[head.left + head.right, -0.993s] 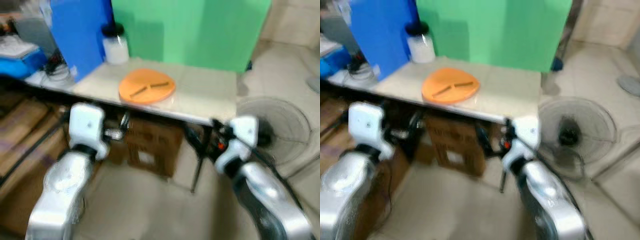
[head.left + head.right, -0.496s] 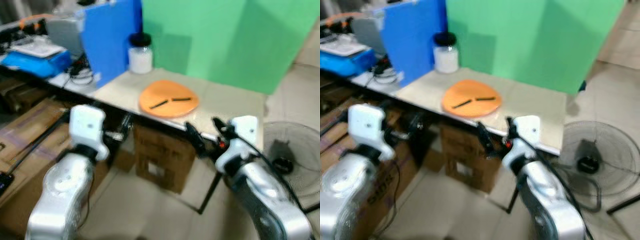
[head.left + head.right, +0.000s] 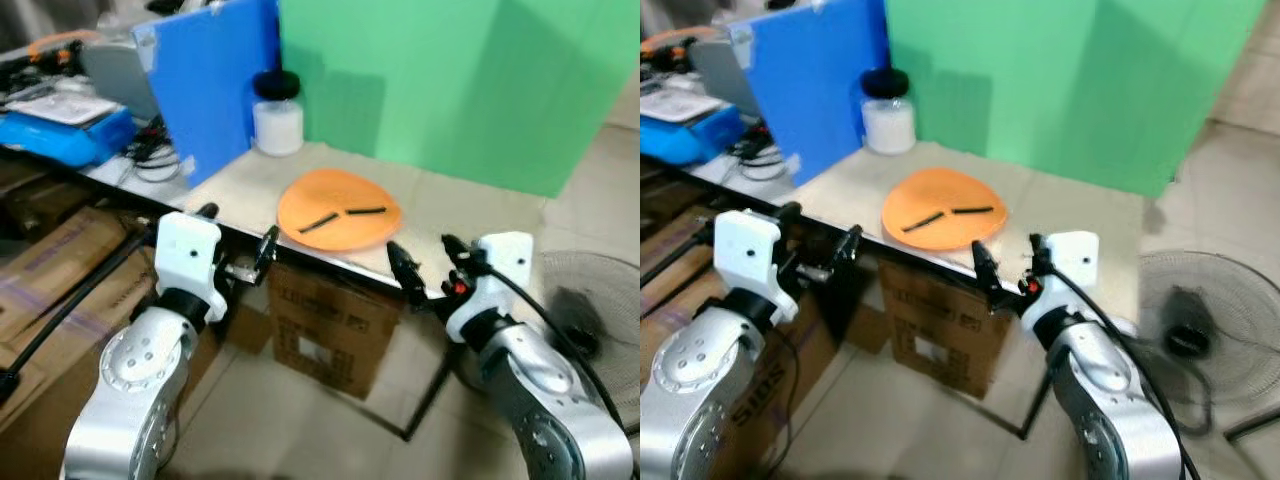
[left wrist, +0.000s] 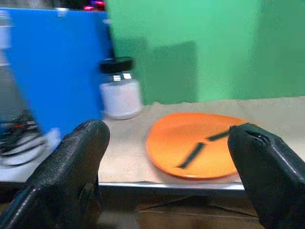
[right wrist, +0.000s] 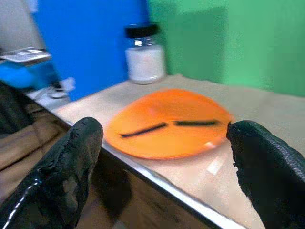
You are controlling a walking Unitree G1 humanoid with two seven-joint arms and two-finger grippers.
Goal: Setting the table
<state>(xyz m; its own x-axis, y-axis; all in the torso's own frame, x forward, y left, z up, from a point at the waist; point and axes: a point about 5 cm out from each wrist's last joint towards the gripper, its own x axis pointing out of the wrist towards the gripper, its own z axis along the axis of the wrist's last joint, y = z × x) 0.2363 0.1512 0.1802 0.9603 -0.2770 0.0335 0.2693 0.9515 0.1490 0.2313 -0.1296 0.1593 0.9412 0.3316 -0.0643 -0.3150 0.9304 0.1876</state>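
My left gripper (image 4: 164, 157) has its fingers spread wide with nothing between them, and my right gripper (image 5: 164, 162) the same; both hover just short of the counter (image 3: 450, 215) edge. On it lies the orange plate (image 3: 338, 209) with two dark sticks (image 3: 343, 217), a white jar (image 3: 277, 114) behind. The cardboard box (image 3: 330, 325) below has a label, which I can't read.

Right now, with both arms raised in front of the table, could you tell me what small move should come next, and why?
Probably one more short step forward. Both the left gripper and the right gripper are open, but they sit at the table's near edge, short of the orange plate and the two dark sticks lying on it.
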